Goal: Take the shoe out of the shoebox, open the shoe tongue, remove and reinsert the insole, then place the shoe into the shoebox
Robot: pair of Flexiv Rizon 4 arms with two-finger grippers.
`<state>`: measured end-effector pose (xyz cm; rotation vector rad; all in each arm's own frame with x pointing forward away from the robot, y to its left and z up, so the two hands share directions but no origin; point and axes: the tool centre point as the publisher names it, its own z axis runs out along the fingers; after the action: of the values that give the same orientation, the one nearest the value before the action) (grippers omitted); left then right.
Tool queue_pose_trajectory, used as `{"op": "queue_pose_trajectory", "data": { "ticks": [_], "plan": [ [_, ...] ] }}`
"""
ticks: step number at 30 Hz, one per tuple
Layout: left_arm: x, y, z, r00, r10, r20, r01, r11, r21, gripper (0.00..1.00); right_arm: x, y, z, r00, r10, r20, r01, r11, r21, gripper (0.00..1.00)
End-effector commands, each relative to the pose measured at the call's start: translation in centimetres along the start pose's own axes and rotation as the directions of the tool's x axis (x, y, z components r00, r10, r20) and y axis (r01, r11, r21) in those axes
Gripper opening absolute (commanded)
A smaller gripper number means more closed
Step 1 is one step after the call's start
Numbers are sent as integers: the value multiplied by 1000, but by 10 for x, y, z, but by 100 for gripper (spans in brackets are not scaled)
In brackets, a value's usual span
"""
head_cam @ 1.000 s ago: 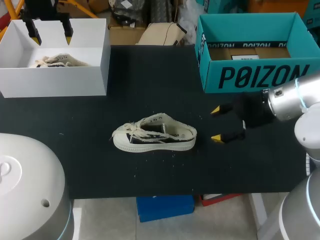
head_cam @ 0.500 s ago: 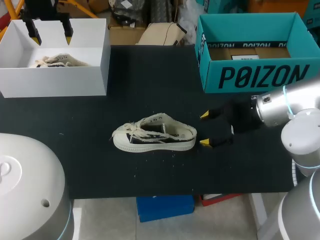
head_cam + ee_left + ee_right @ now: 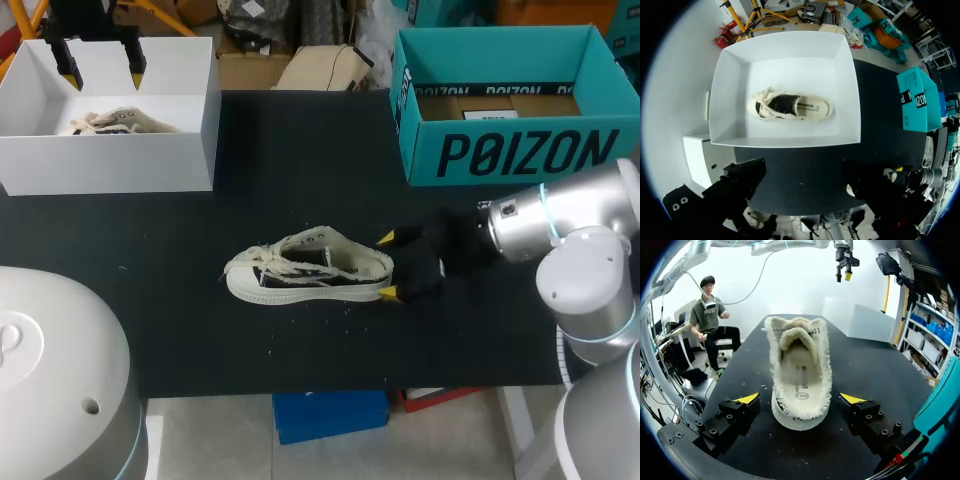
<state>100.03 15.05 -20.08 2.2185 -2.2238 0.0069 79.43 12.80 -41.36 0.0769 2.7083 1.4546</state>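
Right pincer [image 3: 388,266] spread flanking shoe [image 3: 305,272] heel; left pincer [image 3: 102,75] spread over white shoebox [image 3: 110,160].

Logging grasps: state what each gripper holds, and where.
Nothing held: the right gripper is open around the shoe heel, not touching; the left gripper open above the white box.

- Head view: fixed, high behind the robot, facing down on the whole black table [image 3: 300,150]; far off.
- Left wrist view: high over the white box [image 3: 110,160], facing straight down into it.
- Right wrist view: low, close behind the heel of the shoe [image 3: 308,270], facing along the tabletop.
- Overlap: head/left wrist share the white box; head/right wrist share the shoe.
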Motion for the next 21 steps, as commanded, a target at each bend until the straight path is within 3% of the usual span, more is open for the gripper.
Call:
{"op": "queue_pose_trajectory", "data": {
  "ticks": [1,21],
  "plan": [
    [0,0,0,1000,-1,1,1,1000,-1,100,-3,1,13,1000,1,-9,-1,1000,-5,100],
    [0,0,0,1000,-1,1,1,1000,-1,100,2,1,38,999,-2,-42,1,999,-33,100]
  ]
}}
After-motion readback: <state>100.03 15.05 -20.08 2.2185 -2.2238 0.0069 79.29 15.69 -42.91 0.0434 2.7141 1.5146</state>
